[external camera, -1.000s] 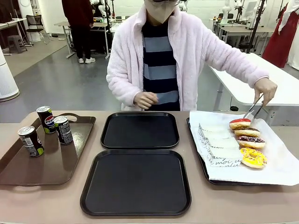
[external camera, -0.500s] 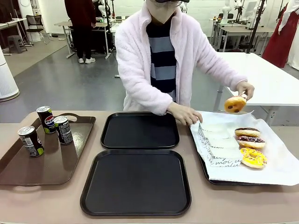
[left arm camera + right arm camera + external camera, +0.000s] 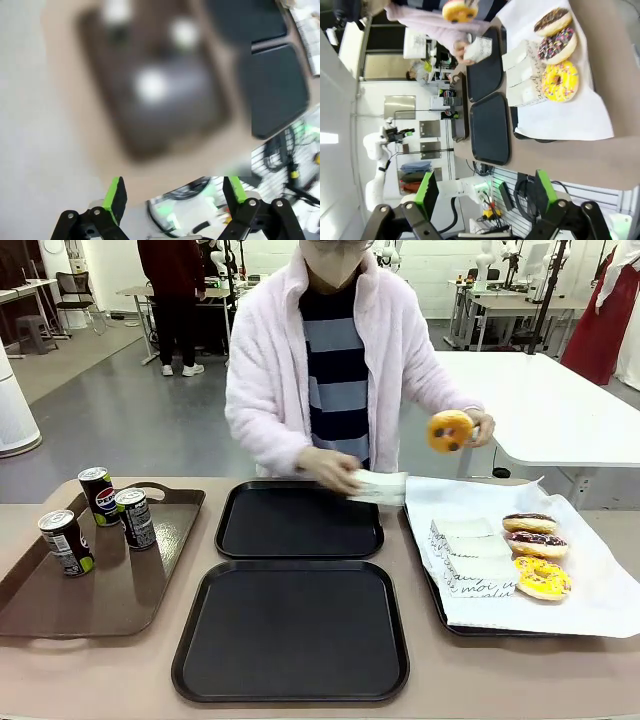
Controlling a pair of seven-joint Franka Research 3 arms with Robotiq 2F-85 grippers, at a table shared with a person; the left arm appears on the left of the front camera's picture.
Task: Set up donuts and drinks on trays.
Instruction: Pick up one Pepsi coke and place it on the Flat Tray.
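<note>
Two black trays lie mid-table, one far [image 3: 300, 522] and one near [image 3: 290, 632]. A person holds an orange-looking donut [image 3: 450, 430] in tongs above the table. The other hand holds a white paper box [image 3: 378, 486] at the far tray's right edge. Three more donuts [image 3: 536, 543] lie on a paper-lined tray [image 3: 432, 590] at the right, beside flat white boxes [image 3: 470, 552]. Three drink cans [image 3: 135, 518] stand on a brown tray [image 3: 120, 595] at the left. My left gripper [image 3: 175, 195] hangs open high up beside the blurred brown tray [image 3: 190, 107]. My right gripper [image 3: 486, 192] is open, off the table's edge by the donuts [image 3: 560, 80].
Another white table [image 3: 560, 420] stands behind the person at the right. A second person stands far back at the left. Bare tabletop [image 3: 300, 705] runs along the near edge in front of the trays.
The person lifted the red-iced-looking end donut off the paper with tongs and carried it left and up. The other hand reached over, took a white box and brought it to the far tray.
</note>
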